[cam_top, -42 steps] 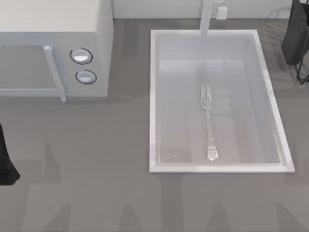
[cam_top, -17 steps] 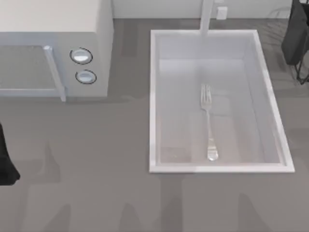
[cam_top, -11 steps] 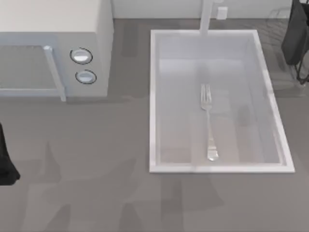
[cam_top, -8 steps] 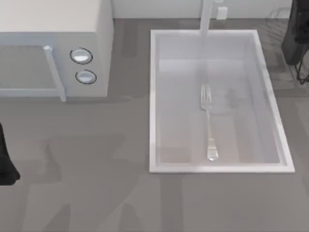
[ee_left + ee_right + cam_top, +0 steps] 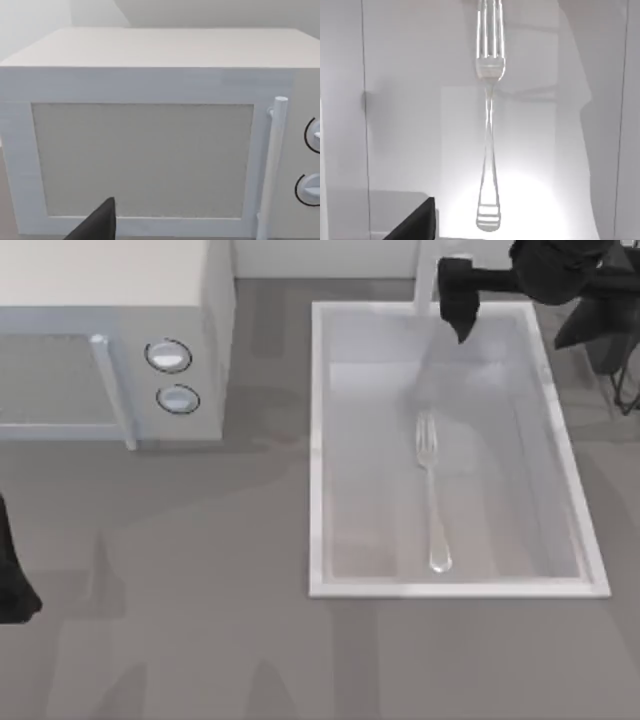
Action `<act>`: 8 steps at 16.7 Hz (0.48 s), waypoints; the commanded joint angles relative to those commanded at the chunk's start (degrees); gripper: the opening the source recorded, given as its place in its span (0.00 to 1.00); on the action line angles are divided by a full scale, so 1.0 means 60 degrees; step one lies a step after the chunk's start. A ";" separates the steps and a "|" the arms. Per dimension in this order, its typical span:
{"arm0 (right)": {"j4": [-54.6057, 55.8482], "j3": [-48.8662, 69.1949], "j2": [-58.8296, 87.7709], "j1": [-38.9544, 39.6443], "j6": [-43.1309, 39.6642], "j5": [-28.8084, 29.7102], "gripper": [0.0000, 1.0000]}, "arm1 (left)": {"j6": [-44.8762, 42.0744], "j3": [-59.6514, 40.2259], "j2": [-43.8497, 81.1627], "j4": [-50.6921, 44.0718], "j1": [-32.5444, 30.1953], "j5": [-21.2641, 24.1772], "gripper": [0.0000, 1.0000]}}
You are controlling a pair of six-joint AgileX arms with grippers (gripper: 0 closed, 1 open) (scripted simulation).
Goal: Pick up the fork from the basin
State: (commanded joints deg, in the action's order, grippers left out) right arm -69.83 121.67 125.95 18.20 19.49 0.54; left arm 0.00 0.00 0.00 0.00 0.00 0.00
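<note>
Above the basin's [image 5: 315,440] far rim, the right gripper [image 5: 459,306] had newly been brought in; its finger spread could not be told. The fork [image 5: 432,490] lay untouched on the floor, approach begun.

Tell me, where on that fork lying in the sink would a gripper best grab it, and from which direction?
Probably mid-handle, from straight above. The fork lies flat on the basin floor, its slim neck clear of the walls, so fingers could close across its narrow width. The right gripper hovers beyond the tines.
</note>
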 joint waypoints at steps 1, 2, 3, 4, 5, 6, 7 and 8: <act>-0.0439 0.0767 0.0790 0.0118 0.0123 0.0000 1.00 | 0.0000 0.0000 0.0000 0.0000 0.0000 0.0000 1.00; -0.0848 0.1481 0.1526 0.0229 0.0237 0.0000 1.00 | 0.0000 0.0000 0.0000 0.0000 0.0000 0.0000 1.00; -0.1225 0.2137 0.2203 0.0331 0.0342 -0.0001 1.00 | 0.0000 0.0000 0.0000 0.0000 0.0000 0.0000 1.00; -0.1556 0.2713 0.2795 0.0421 0.0434 -0.0002 1.00 | 0.0000 0.0000 0.0000 0.0000 0.0000 0.0000 1.00; -0.1841 0.3209 0.3305 0.0500 0.0514 -0.0003 1.00 | 0.0000 0.0000 0.0000 0.0000 0.0000 0.0000 1.00; -0.2083 0.3629 0.3737 0.0566 0.0581 -0.0004 1.00 | 0.0000 0.0000 0.0000 0.0000 0.0000 0.0000 1.00; -0.2278 0.3969 0.4087 0.0620 0.0635 -0.0005 1.00 | 0.0000 0.0000 0.0000 0.0000 0.0000 0.0000 1.00; -0.2420 0.4215 0.4340 0.0659 0.0674 -0.0006 1.00 | 0.0000 0.0000 0.0000 0.0000 0.0000 0.0000 1.00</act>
State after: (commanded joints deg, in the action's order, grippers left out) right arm -84.35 146.96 151.99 22.15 23.54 0.50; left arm 0.00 0.00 0.00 0.00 0.00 0.00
